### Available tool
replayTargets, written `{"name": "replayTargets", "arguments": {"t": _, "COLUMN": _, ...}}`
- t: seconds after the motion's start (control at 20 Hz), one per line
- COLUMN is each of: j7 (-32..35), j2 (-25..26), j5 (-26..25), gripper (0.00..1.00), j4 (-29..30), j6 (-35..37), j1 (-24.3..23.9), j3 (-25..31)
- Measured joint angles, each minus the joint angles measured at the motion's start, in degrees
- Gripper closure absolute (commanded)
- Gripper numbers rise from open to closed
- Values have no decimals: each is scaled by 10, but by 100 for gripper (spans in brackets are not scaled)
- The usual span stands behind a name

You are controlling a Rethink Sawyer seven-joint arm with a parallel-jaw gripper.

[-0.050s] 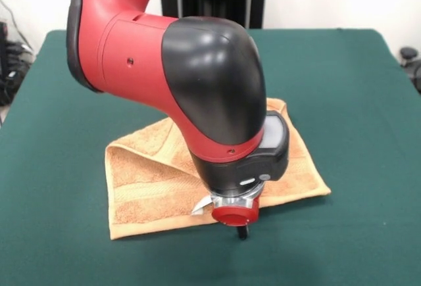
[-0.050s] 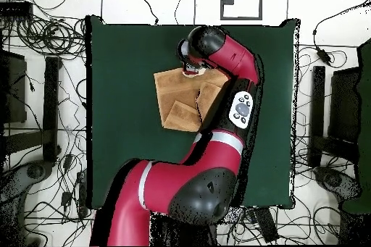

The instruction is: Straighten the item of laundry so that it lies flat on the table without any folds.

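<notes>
Near the middle of the table (image 1: pixel 355 89), a bit toward the long edge closest to the front camera, sits the orange-tan towel (image 1: pixel 145 187), and it's not flat at all. One part is folded back over the rest, so you get a diagonal crease running across it and a doubled-up layer on top. From the front view the woven band stripe shows along the lower portion, parallel to the hem. From overhead the towel (image 2: pixel 177 95) looks like an uneven shape with a flap turned over toward its right side, and part of it disappears under the arm.

No containers anywhere on the surface, just the towel on the green felt.

As for the arm (image 1: pixel 197 69), it's reaching way out across the table and bending down hard at the wrist, so the big red and black joint fills most of the front view and hides the middle of the towel. The gripper (image 1: pixel 242 231) ends up pointing down right at the towel's edge nearest the front camera, with the red ring of the wrist just above it. Only a small dark tip pokes out below that ring, about at the hem or just off it on the felt. Can't tell whether the gripper is open or closed, or whether it has any cloth pinched; the wrist blocks it in both views
</notes>
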Motion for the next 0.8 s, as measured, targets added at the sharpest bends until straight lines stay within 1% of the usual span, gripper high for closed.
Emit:
{"name": "replayTargets", "arguments": {"t": 0.3, "j7": 1, "j2": 2, "j5": 0, "gripper": 0, "j4": -5, "j6": 0, "j1": 1, "j3": -6}}
{"name": "replayTargets", "arguments": {"t": 0.5, "j7": 1, "j2": -16, "j5": -3, "gripper": 0, "j4": 24, "j6": -3, "j1": 5, "j3": -2}}
{"name": "replayTargets", "arguments": {"t": 0.6, "j7": 1, "j2": -43, "j5": -7, "gripper": 0, "j4": 66, "j6": -11, "j1": 9, "j3": 3}}
{"name": "replayTargets", "arguments": {"t": 0.65, "j7": 1, "j2": -77, "j5": -8, "gripper": 0, "j4": 119, "j6": -28, "j1": 13, "j3": 9}}
{"name": "replayTargets", "arguments": {"t": 0.7, "j7": 1, "j2": -96, "j5": -10, "gripper": 0, "j4": 147, "j6": -40, "j1": 14, "j3": 11}}
{"name": "replayTargets", "arguments": {"t": 0.8, "j7": 1, "j2": -115, "j5": -10, "gripper": 0, "j4": 175, "j6": -52, "j1": 14, "j3": 14}}
